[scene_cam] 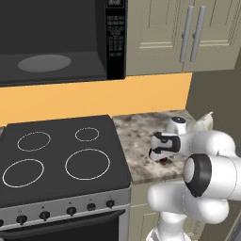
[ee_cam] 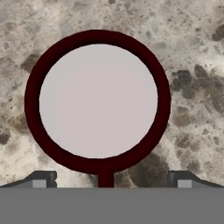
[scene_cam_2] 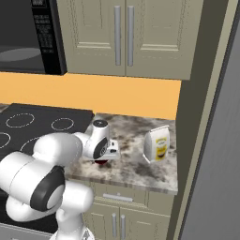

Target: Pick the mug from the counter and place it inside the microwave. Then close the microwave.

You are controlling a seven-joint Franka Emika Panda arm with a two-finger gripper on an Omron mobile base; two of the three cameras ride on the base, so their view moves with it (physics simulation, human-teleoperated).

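The gripper (ee_cam: 109, 178), jaws spread wide and empty above the mug (ee_cam: 97, 101) on the counter (ee_cam: 192, 52), is best lowered centred before being closed across the handle.

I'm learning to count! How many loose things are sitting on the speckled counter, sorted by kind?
Dark red mug: 1
Pale bag with a yellow label: 1
Total on the counter: 2
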